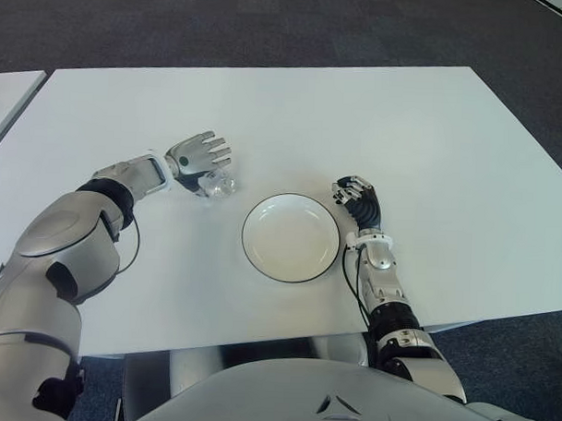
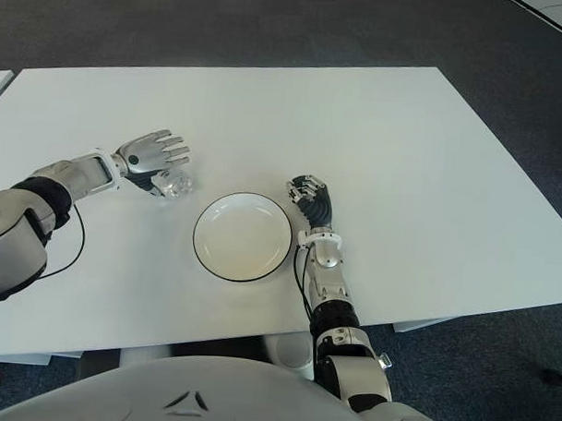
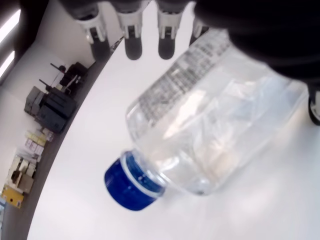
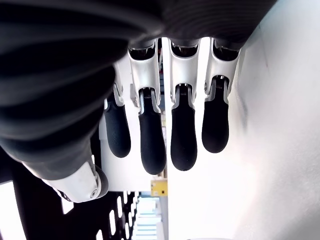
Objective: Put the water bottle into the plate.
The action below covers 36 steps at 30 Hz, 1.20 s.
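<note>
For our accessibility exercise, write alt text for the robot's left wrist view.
A clear water bottle with a blue cap lies on its side on a white table, just under the open left hand, whose fingertips extend above it without gripping.

Bright even light, soft shadows, wrist views blurry.

We appear to be in an office or lab room. A plain white table (image 1: 294,109) stands on dark blue-grey carpet (image 1: 269,30), with the edge of a second white table (image 1: 8,95) beside it. In the left wrist view, we glimpse dark equipment (image 3: 52,105) along a wall.
</note>
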### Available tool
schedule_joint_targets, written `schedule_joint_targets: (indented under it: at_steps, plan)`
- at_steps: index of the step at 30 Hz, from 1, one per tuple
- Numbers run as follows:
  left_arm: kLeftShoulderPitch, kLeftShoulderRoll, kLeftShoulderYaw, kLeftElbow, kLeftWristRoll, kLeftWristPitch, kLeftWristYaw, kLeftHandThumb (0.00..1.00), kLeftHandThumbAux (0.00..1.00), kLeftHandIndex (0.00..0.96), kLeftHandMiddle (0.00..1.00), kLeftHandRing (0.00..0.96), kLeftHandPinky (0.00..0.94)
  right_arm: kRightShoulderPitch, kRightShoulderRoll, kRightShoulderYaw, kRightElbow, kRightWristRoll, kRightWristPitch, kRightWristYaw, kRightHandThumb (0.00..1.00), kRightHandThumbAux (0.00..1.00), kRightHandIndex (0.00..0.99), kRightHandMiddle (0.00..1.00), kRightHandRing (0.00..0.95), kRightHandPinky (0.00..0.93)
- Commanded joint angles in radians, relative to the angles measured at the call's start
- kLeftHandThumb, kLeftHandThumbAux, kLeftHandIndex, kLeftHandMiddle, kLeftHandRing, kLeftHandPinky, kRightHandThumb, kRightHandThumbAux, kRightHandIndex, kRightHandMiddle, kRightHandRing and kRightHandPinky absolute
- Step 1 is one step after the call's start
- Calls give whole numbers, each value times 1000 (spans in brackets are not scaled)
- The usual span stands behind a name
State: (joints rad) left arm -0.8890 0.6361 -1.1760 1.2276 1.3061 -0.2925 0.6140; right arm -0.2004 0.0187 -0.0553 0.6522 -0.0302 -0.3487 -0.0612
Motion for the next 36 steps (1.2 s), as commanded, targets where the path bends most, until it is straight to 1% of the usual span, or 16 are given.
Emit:
schedule_joint_targets:
  at_steps: [1,4,6,11,13,15,16,17,19,21,25,29,31,33,34,36]
  plan:
    - [63,15,-13,39,12,-35,-81,563,303,0,0,0,0,54,2,0,39,2,85,-5,704,729,430,541,542,542]
    - [68,13,5,44,-8,-44,-103,558,303,0,0,0,0,53,1,1,36,-1,92,-8,704,729,430,543,544,541]
    - [72,11,16,47,-20,-46,-112,549,325,0,0,0,0,52,0,1,35,-2,96,-9,703,729,430,546,545,536]
    - [102,0,100,68,-122,-75,-171,554,406,0,0,0,50,51,-5,3,38,-5,94,-9,702,730,429,546,540,522]
    - [114,-2,128,76,-154,-85,-196,555,459,6,43,68,154,49,-5,2,39,-5,95,-11,702,730,429,542,537,521]
    - [122,-3,155,83,-186,-93,-229,560,480,21,77,122,226,48,-5,2,39,-5,97,-12,703,730,429,541,535,520]
    - [125,-4,169,85,-201,-96,-247,571,498,50,123,188,300,47,-6,2,40,-5,98,-13,703,730,429,539,534,519]
    - [129,-7,196,92,-233,-103,-284,575,505,61,139,212,327,46,-6,1,41,-5,99,-14,703,730,429,539,533,518]
    - [136,-10,236,102,-282,-108,-340,593,534,129,209,290,396,43,-6,0,44,-5,101,-16,703,730,429,537,532,521]
    - [145,-14,279,114,-331,-99,-398,600,546,163,238,317,411,41,-7,0,47,-5,102,-18,704,729,429,537,533,524]
    - [170,-25,376,134,-439,-64,-514,614,569,246,302,351,387,37,-10,-2,53,-6,101,-24,704,729,430,539,535,531]
    - [181,-29,425,128,-490,-44,-566,642,576,264,340,379,394,35,-11,-2,54,-8,102,-29,704,729,430,539,539,546]
    - [184,-36,463,126,-531,-29,-604,650,580,222,350,387,397,32,-12,-1,56,-9,105,-33,704,729,431,537,540,549]
    - [187,-42,501,124,-569,-18,-639,677,594,228,405,426,433,28,-14,0,58,-10,109,-35,704,729,431,534,538,543]
    - [188,-44,513,122,-579,-16,-650,773,604,249,434,452,457,26,-14,0,60,-10,110,-36,704,730,431,533,537,536]
    - [191,-44,532,117,-595,-14,-664,858,612,280,460,487,490,22,-15,0,63,-10,112,-38,703,730,431,532,534,527]
